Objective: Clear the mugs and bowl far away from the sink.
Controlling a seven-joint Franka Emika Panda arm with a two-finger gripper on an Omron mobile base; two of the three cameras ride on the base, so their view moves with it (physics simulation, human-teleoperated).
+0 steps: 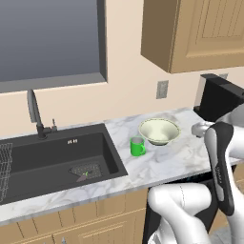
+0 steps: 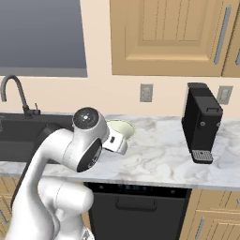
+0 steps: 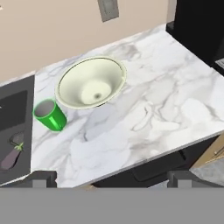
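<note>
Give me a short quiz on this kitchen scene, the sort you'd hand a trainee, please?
1. True or false: the green mug stands inside the sink.
2. Which lies nearer the sink: the green mug or the cream bowl?
3. The gripper is: A) shut on the mug, B) open and holding nothing, C) shut on the bowl.

Key
1. False: it stands upright on the marble counter, beside the sink's edge.
2. The green mug; the bowl sits just beyond it, toward the black coffee machine.
3. B: the fingers stand wide apart above the counter's front edge.
</note>
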